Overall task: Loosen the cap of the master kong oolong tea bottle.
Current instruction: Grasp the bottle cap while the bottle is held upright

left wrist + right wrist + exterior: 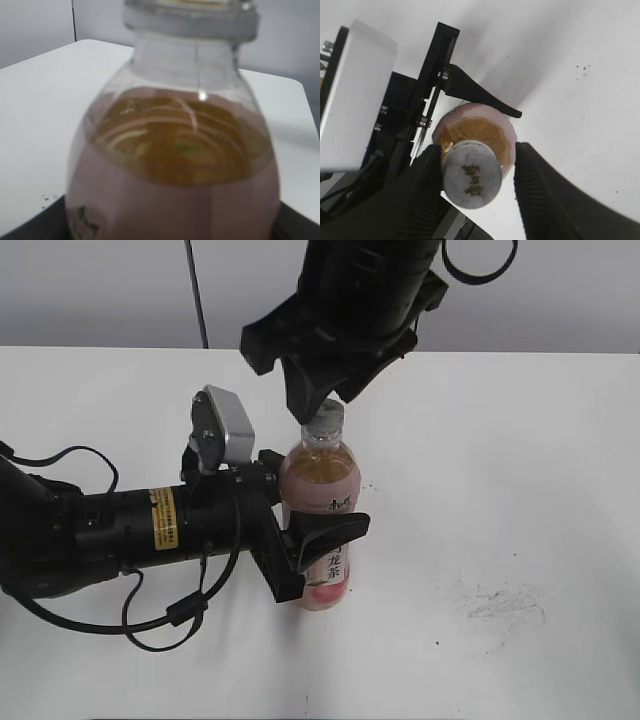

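Observation:
The Master Kong oolong tea bottle [325,530] stands upright on the white table, amber tea inside, pink label. My left gripper [315,540] is shut on its body from the left; the bottle fills the left wrist view [175,170]. The white-grey cap [325,420] with dark print sits on the neck. My right gripper [325,405] hangs right above it. In the right wrist view the cap [471,173] lies between the open jaws [479,172]: the left finger touches its rim, the right finger stands a gap away.
The white table [500,470] spreads around the bottle. A patch of dark scuff marks [505,605] lies to the right front. The left arm's body and cables [120,530] lie along the table at the left.

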Controlling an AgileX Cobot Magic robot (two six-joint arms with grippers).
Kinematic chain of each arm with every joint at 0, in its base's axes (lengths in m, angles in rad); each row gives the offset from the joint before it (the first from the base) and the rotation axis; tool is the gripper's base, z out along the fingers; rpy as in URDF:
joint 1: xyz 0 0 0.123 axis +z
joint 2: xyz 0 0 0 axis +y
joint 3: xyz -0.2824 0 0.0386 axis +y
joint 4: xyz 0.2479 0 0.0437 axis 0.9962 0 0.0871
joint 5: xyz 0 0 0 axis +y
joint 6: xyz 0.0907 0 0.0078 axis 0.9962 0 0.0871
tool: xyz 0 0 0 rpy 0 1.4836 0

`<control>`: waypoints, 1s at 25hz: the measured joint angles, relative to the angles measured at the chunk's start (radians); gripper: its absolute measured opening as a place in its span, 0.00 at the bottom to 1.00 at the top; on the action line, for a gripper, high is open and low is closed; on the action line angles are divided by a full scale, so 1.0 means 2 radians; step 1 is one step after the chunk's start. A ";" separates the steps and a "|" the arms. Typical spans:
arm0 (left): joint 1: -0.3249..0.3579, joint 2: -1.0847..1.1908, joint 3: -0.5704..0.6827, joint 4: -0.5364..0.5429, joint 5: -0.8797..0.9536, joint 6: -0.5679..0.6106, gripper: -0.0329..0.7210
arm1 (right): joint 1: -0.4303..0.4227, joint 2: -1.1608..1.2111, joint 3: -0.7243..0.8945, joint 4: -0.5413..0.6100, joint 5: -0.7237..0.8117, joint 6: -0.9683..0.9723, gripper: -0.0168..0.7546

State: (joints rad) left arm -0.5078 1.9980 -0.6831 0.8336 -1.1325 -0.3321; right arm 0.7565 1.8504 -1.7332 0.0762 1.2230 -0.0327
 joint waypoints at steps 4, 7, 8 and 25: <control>0.000 0.000 0.000 0.000 0.000 0.000 0.61 | 0.000 -0.012 0.006 0.000 0.000 -0.001 0.48; 0.000 0.000 0.000 0.000 0.000 0.000 0.61 | 0.000 -0.012 0.015 0.000 0.000 -0.005 0.49; 0.000 0.000 0.000 0.000 0.000 0.000 0.61 | 0.000 -0.012 0.016 0.000 0.000 -0.006 0.49; 0.000 0.000 0.000 0.000 0.000 0.000 0.61 | -0.001 -0.012 0.016 0.022 0.000 -0.037 0.37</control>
State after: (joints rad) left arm -0.5078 1.9980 -0.6831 0.8336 -1.1334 -0.3321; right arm 0.7547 1.8261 -1.7004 0.1204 1.2230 -0.1067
